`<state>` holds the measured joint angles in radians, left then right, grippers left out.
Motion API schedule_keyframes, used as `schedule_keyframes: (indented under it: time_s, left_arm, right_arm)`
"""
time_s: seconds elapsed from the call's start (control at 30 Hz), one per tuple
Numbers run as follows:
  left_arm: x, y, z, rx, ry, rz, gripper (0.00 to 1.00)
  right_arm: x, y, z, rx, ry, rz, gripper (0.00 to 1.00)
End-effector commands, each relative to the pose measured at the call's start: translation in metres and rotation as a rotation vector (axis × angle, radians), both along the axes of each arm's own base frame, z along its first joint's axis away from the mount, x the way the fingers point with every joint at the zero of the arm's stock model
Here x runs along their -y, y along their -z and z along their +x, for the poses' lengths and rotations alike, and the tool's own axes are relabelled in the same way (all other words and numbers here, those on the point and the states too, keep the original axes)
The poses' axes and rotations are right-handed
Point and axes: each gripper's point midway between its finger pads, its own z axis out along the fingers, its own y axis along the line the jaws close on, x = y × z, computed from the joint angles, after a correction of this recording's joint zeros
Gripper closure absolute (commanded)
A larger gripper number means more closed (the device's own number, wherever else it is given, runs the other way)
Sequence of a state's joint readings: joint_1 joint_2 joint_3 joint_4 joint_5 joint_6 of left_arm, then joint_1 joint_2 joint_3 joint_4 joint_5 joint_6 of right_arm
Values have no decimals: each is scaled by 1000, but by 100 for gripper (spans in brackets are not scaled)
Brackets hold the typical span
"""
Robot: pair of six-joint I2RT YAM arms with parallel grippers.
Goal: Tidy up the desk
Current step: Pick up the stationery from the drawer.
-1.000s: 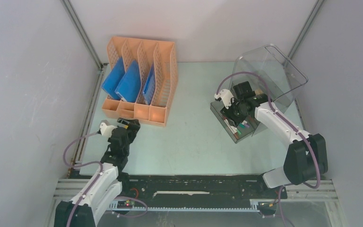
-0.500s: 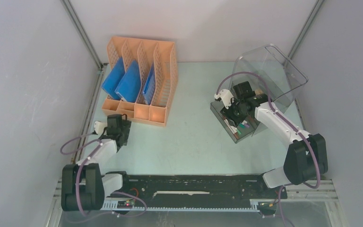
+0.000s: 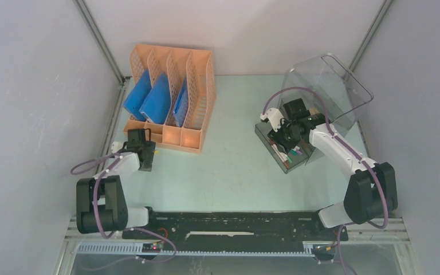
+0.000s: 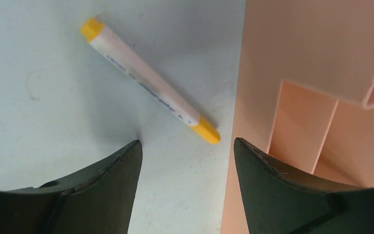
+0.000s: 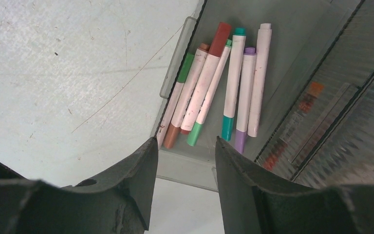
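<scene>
- Folding back at the elbow, the left arm (image 3: pixel 120 166) has swung leftward to the front-left corner of the orange perforated plastic file rack (image 3: pixel 172 97); the right arm (image 3: pixel 332 146) has stayed where it was.
- The left jaws stand apart with nothing between them, low over the large flat pale mint-green counter (image 3: pixel 235 172).
- Just ahead of them a white marker with yellow ends (image 4: pixel 151 80) lies slanted on the counter, its nearer end just beside the rack's wall.
- Blue folders (image 3: pixel 149 97) lean in the rack's slots.
- The right jaws are apart too and grip nothing, poised over the near edge of a clear plastic drawer (image 5: pixel 297 29), which is pulled out of a clear plastic box (image 3: pixel 329 86).
- Several white-bodied markers with brown, red, green, teal and purple caps (image 5: pixel 224 83) lie side by side in that drawer.
- The counter spreads beneath both arms, between grey panel walls, with a black rail along its near edge.
</scene>
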<state>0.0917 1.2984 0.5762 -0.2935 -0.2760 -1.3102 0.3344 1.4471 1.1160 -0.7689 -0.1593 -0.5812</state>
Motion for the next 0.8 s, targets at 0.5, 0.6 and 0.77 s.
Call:
schedule_keyframes:
  time_s: [0.5,0.6,0.77]
  left_arm:
    - [-19,19,14,-184,-54,-108,45]
    - [-21,24,13,-201,-61,-109,46]
    - [-21,25,16,-237,-44,-118,47]
  right_arm:
    - [3,-26,8,71,-3,30,46]
    - [3,-25,8,69,-2,31,46]
    - [3,-26,7,71,-5,34,46]
